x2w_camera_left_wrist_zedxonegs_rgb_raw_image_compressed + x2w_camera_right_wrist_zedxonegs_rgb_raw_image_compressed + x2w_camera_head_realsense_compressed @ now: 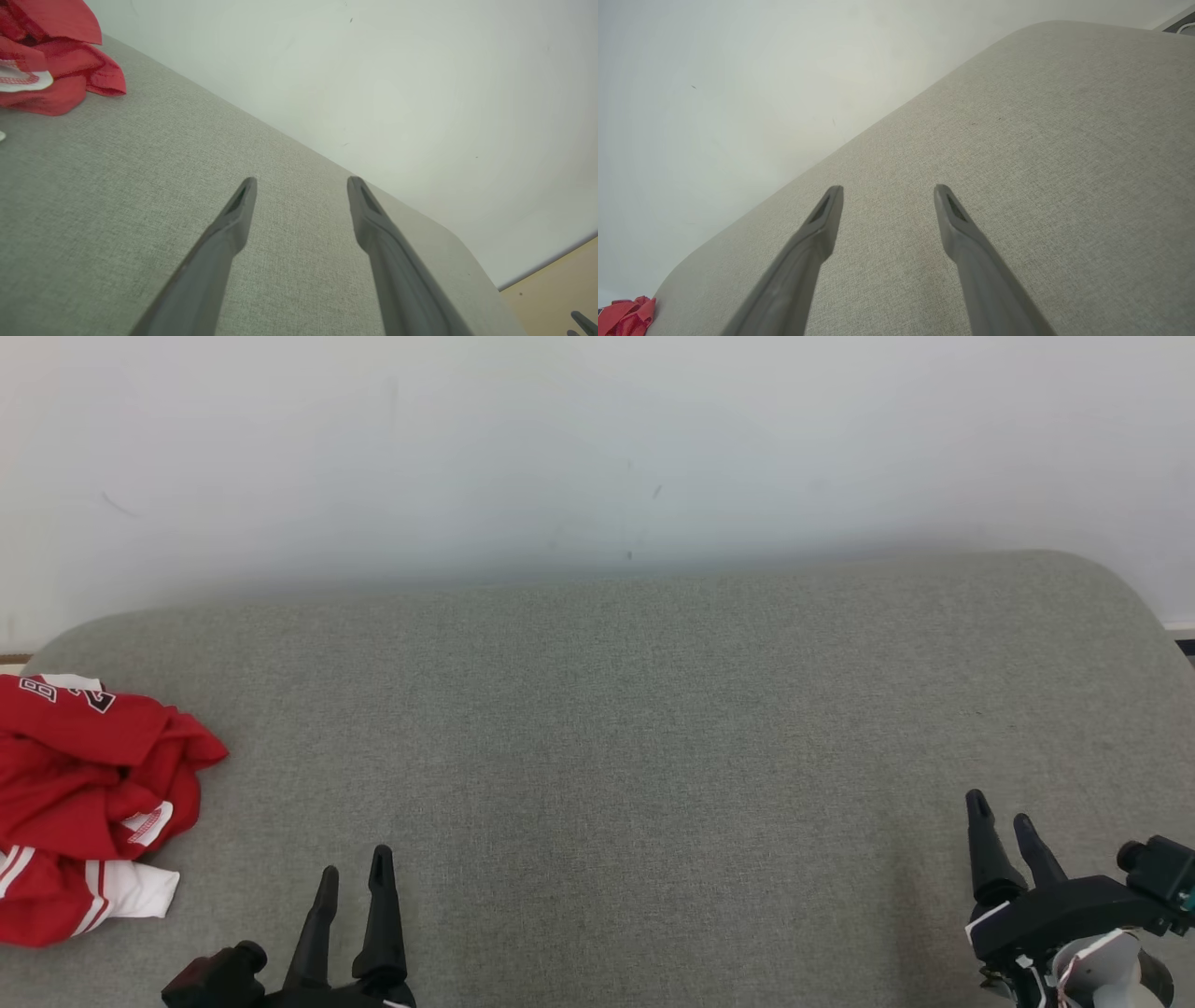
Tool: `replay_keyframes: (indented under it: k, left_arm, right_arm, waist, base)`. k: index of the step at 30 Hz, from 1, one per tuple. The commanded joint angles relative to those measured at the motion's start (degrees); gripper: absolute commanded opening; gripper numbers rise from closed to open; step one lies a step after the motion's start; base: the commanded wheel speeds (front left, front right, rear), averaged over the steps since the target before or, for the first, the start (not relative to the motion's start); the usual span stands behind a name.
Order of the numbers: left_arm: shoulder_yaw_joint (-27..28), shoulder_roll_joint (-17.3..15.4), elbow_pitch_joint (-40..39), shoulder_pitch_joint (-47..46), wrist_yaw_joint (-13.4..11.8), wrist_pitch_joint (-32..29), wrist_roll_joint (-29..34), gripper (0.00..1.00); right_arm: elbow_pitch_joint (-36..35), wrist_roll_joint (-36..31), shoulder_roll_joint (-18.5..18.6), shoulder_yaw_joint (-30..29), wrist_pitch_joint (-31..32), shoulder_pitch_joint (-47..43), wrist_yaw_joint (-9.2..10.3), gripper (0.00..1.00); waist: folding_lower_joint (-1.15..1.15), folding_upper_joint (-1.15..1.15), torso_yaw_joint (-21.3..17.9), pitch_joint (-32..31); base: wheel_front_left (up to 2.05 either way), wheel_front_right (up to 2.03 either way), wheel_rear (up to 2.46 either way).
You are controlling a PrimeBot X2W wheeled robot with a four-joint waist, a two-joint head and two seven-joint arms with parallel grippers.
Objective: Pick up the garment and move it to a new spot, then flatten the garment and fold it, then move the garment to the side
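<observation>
1. Two dark fingers of the left end effector (354, 863) sit closest to the head camera, at the bottom left. They are spread wide and hold nothing.
2. At the bottom right, the right end effector (1001, 807) is spread wide too, and it also holds nothing.
3. The garment (89, 784) is a red shirt with white trim and some dark letters. It lies in a crumpled heap at the far left side of the table (607, 709). Part of it runs off the edge of the head view.
4. Nothing touches the garment. The left end effector is the nearer one, but there is a gap of table between them. The right end effector is well apart from it, on the other side of the table.
5. The table has a gray cloth top with round corners, and it stretches wide between the garment and the right end effector.
6. Behind the table is a plain white wall (560, 448). In the left wrist view, a bit of tan floor (551, 298) shows past the table's corner.
7. It looks like no part of the job is done yet. The garment is bunched up, not flat and not folded. Every step seems to be left: pick it up, move it to a new spot, smooth it flat, fold it, and then slide it to the side.
</observation>
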State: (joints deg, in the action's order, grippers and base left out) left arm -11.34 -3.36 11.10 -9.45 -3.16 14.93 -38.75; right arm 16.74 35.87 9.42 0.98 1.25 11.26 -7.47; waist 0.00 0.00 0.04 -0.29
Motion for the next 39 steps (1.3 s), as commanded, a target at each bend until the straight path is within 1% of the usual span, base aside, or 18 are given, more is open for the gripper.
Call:
replay_keyframes:
  k: [1, 8, 15, 19, 27, 39]
  left_arm:
    - [0.49, -0.47, -0.9, 0.1, -0.39, 0.07, 2.13, 1.0]
    - [1.24, -1.33, -1.68, 1.28, -2.41, 0.08, 8.41, 1.0]
    - [1.92, -1.76, -2.99, 2.41, -4.19, 0.09, 13.35, 1.0]
    - [2.51, -2.05, -3.62, 3.25, -5.14, 0.09, 15.88, 1.0]
    - [4.04, -2.91, -4.85, 4.66, -8.05, 0.1, 21.21, 1.0]
    - [4.62, -3.9, -6.07, 5.85, -9.51, 0.11, 27.28, 1.0]
  right_arm:
    - [-1.03, -1.33, 0.82, 1.02, -0.74, 0.35, -0.02, 1.0]
    - [-1.81, -4.99, 1.54, 5.19, -2.95, -0.22, -0.02, 1.0]
    - [-3.25, -7.54, 2.56, 9.79, -5.06, -0.21, -0.03, 1.0]
    - [-3.71, -8.76, 3.16, 11.45, -6.17, -0.52, -0.03, 1.0]
    - [-4.89, -11.52, 3.98, 14.3, -8.28, -0.99, -0.03, 1.0]
    - [-7.04, -15.24, 4.72, 16.37, -11.1, -2.48, -0.03, 1.0]
  waist:
    - [0.0, 0.0, 0.01, -0.07]
    - [0.0, 0.0, -0.04, -0.47]
    - [0.0, 0.0, -0.04, -0.73]
    - [0.0, 0.0, -0.03, -0.89]
    - [0.0, 0.0, -0.03, -1.13]
    - [0.0, 0.0, -0.03, -1.39]
  base:
    - [0.0, 0.0, 0.0]
    - [0.0, 0.0, 0.0]
    - [0.0, 0.0, 0.0]
    - [0.0, 0.0, 0.0]
    - [0.0, 0.0, 0.0]
    - [0.0, 0.0, 0.0]
